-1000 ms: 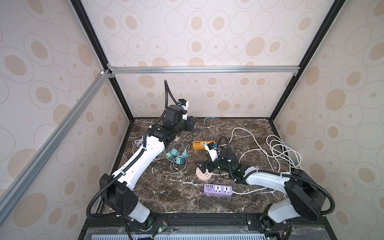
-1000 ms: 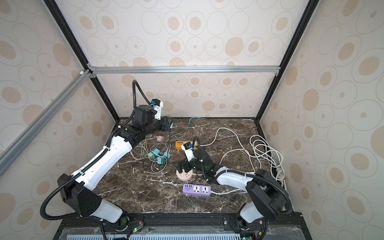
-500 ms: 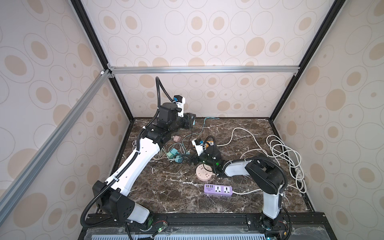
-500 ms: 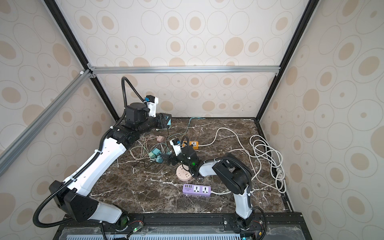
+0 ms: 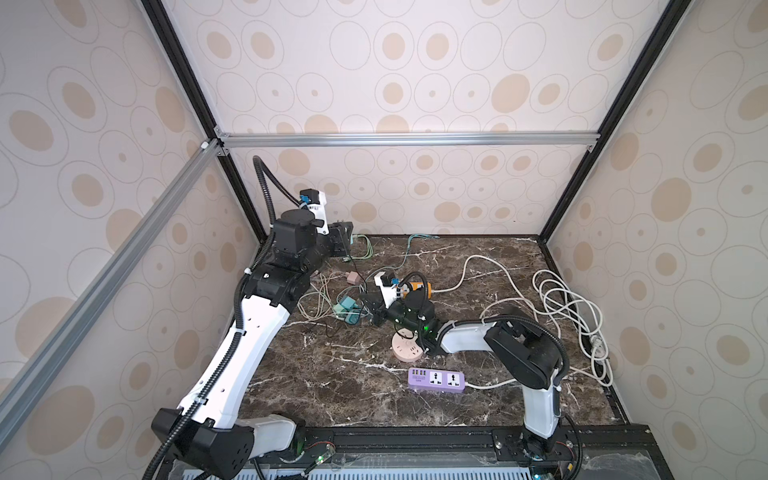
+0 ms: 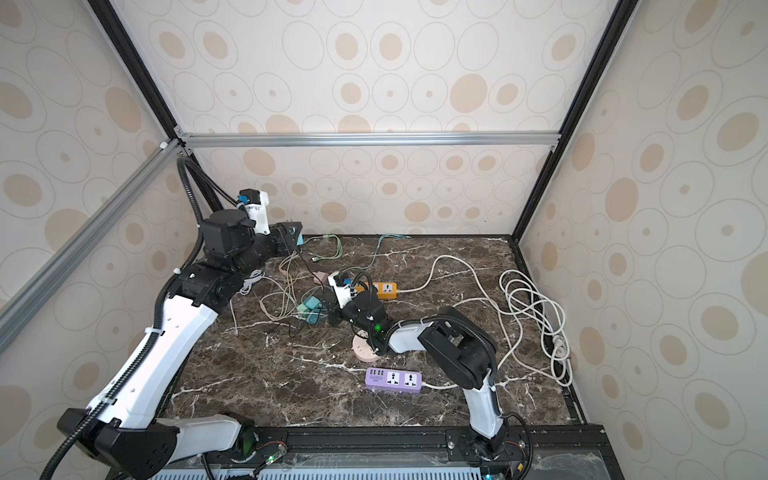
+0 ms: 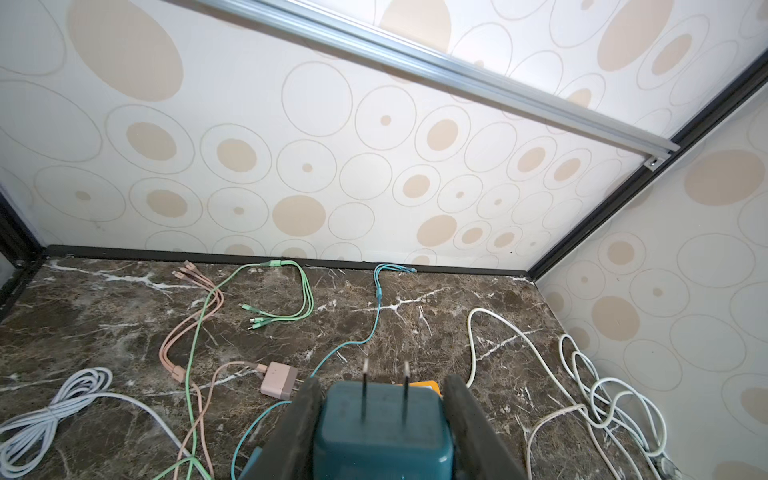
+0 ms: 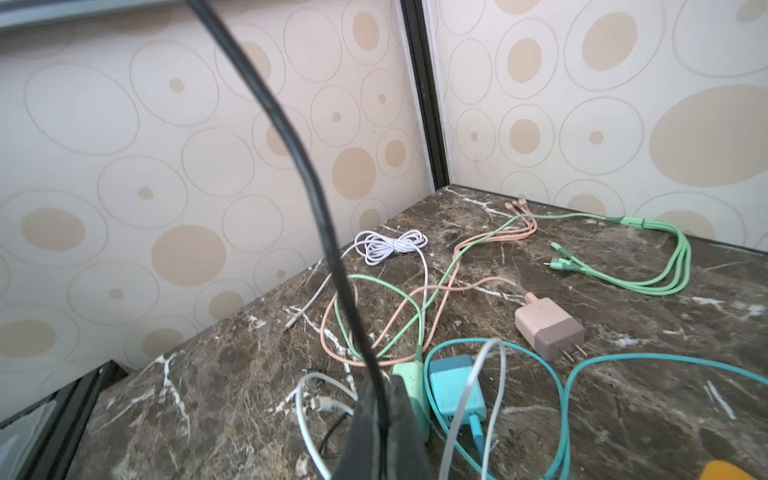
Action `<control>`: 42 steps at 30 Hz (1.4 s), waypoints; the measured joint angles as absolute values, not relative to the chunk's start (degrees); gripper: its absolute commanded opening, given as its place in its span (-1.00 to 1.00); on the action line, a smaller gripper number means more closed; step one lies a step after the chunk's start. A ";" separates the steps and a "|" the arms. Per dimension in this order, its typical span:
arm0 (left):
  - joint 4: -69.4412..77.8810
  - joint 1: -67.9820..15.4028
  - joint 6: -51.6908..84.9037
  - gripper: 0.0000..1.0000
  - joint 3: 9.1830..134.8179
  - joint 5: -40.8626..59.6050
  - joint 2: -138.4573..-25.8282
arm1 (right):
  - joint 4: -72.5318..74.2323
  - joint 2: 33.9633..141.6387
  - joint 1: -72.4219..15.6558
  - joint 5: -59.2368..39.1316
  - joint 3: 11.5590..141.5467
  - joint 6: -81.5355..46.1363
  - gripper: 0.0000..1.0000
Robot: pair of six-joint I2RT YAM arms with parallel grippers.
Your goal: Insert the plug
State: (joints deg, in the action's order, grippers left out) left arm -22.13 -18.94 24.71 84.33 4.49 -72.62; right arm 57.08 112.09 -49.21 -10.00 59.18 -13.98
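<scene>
Left wrist view has the left pincer [image 7: 382,384] grasping a teal plug [image 7: 382,432] at the bottom middle of the frame, its two prongs pointing toward the back wall [image 7: 332,187]. Right wrist view shows the right pincer [image 8: 380,399] clenched on a thin black cable [image 8: 289,137] at bottom centre, just beside a blue charger [image 8: 455,388] lying on the marble surface [image 8: 208,395].

At the lower centre of the frame, two dark fingers [image 7: 305,411] clamp a teal plastic plug [image 7: 382,432], its two metal prongs pointing away from the camera. Beyond it on the dark marble bench [image 7: 436,332] lie a pink charger block [image 7: 279,380], a green multi-head cable [image 7: 305,295] and, at lower right, loops of white cord [image 7: 602,390].
</scene>
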 measured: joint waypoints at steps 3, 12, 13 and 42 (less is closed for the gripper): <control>-22.24 -18.94 24.69 -1.00 84.36 4.27 -71.64 | 54.57 107.31 -49.21 -10.04 59.02 -12.21 -1.00; -24.16 -18.94 24.16 -1.00 85.56 4.93 -71.33 | 40.97 88.47 -49.10 -13.93 61.06 -5.50 -1.00; -24.10 -18.94 24.18 -1.00 85.84 5.65 -71.35 | 39.75 87.11 -48.93 -13.85 61.30 -5.08 -1.00; 2.00 -25.80 42.09 -1.00 85.23 29.04 -80.07 | 9.58 69.38 -27.77 -11.07 67.92 9.32 -1.00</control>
State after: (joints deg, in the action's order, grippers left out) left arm 2.00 -25.80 42.09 85.23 29.04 -80.07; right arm 9.58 69.38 -27.77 -11.07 67.92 9.32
